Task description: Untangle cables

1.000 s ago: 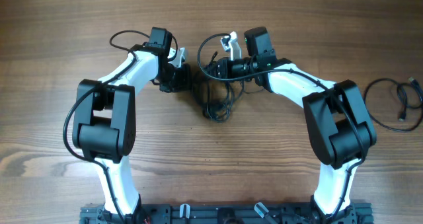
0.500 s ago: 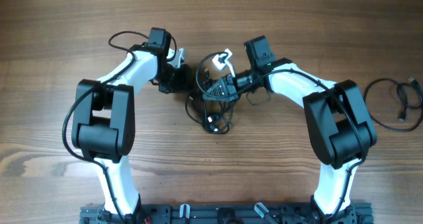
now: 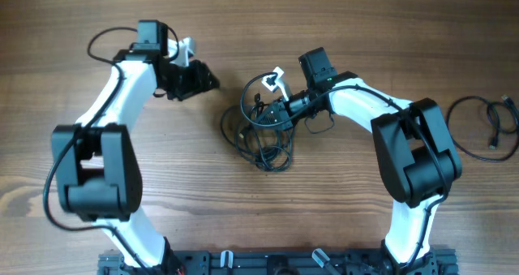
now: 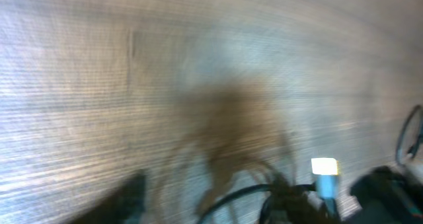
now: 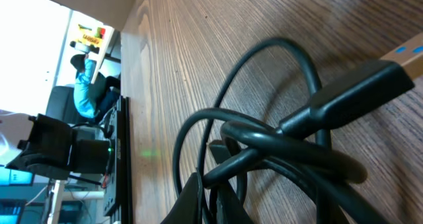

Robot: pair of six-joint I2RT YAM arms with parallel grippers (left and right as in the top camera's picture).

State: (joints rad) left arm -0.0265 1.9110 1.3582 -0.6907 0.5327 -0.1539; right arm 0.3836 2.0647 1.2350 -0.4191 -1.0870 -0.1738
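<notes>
Overhead, the cables (image 3: 261,137) are lying knotted in the middle of the counter (image 3: 340,32), with the right fingers (image 3: 272,106) reaching into the knot's upper edge. The left fingers (image 3: 197,79) are hovering well apart from it. A separate cord (image 3: 485,127) is lying alone far right, seemingly already freed.

The left wrist view is blurring too much to tell how open its fingers are.

In the right wrist view, the fingers are apparently pinching closed on one strand, with loops crossing beyond. Most of the untangling is yet to come.
</notes>
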